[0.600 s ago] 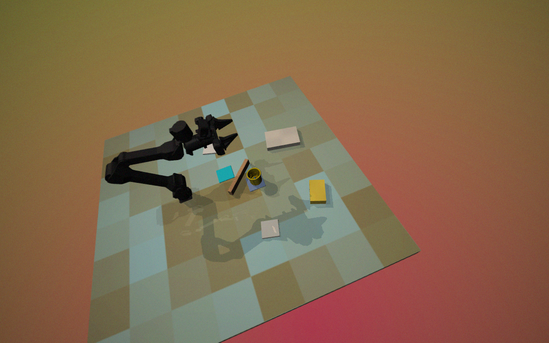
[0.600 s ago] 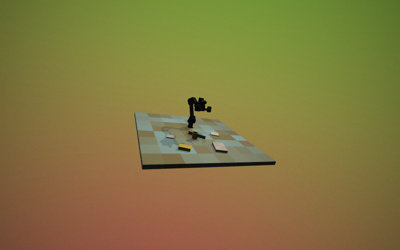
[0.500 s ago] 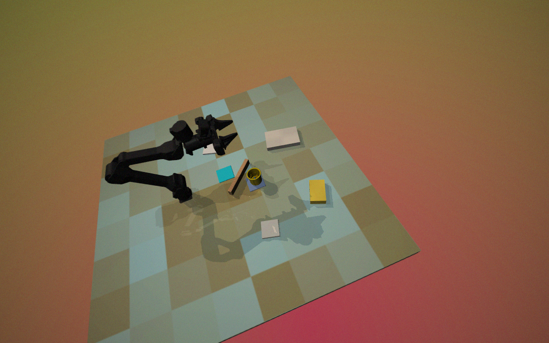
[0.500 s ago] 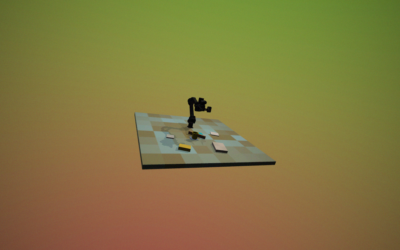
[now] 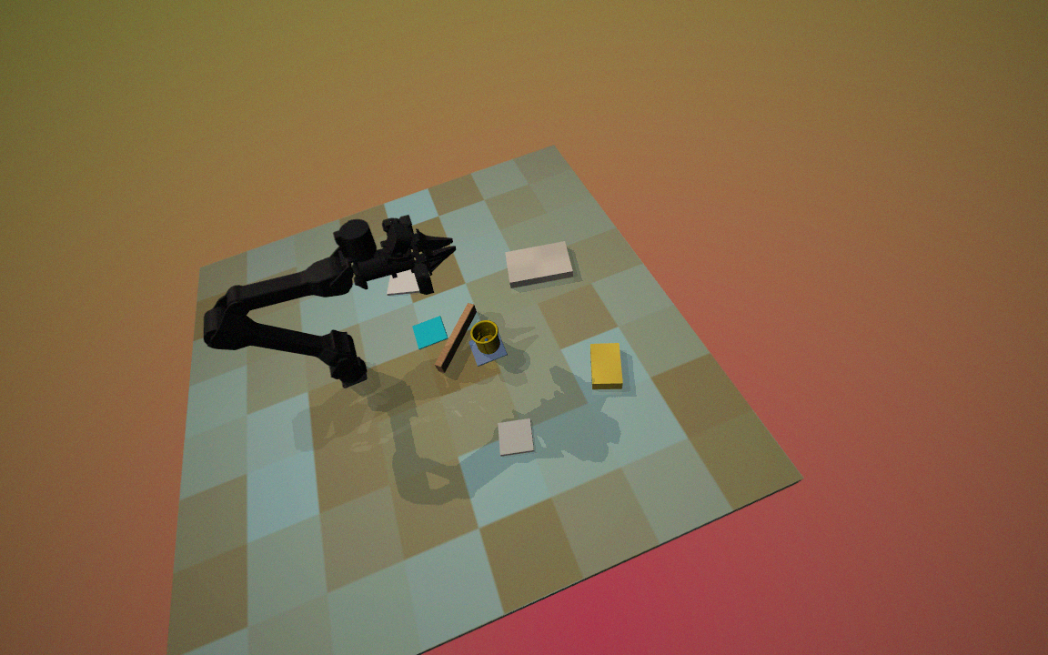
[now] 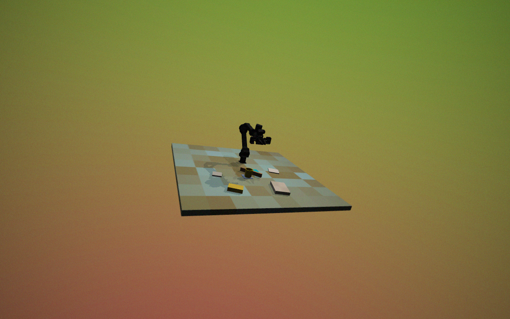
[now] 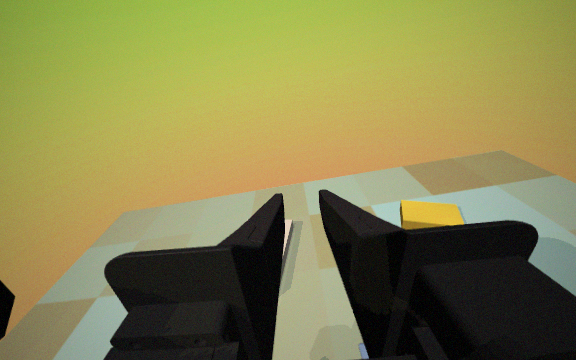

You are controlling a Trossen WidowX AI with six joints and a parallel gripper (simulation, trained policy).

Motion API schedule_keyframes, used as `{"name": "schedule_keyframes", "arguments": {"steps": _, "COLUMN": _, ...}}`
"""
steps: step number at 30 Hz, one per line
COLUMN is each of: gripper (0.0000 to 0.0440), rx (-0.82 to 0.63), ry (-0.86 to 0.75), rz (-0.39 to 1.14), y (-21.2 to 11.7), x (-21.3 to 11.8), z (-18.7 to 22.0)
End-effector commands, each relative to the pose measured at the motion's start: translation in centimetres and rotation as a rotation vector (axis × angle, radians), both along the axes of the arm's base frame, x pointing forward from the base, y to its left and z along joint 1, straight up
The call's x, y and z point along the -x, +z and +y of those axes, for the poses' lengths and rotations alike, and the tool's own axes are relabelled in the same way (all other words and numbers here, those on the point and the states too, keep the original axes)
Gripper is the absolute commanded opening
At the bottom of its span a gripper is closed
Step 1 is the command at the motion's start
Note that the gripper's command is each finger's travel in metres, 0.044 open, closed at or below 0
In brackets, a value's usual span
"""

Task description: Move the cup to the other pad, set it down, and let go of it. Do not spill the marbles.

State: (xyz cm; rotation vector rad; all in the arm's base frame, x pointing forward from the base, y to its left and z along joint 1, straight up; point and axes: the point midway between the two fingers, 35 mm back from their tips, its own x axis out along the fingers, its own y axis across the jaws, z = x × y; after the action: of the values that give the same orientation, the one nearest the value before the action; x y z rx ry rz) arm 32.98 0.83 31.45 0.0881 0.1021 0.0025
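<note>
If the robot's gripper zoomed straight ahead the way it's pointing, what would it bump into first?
Probably nothing: the gripper points outward, held above the checkered board, and seems likely to pass over the pale pink block. Its exact height is hard to judge.

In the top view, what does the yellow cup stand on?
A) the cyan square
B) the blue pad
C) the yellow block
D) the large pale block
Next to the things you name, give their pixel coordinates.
B: the blue pad [image 5: 491, 358] shows under and around the base of the yellow cup [image 5: 485, 337] [image 6: 249, 173].
</note>
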Motion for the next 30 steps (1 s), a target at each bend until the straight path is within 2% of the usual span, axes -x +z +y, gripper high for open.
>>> {"name": "schedule_keyframes", "arguments": {"steps": 1, "gripper": 0.0103, "rx": -0.017, "ry": 0.005, "rz": 0.033, "y": -0.1, "x": -0.5, "z": 0.3}}
{"name": "schedule_keyframes", "arguments": {"steps": 30, "gripper": 0.0106, "rx": -0.149, "ry": -0.002, "rz": 0.453, "y": -3.5, "x": -2.7, "z": 2.8}}
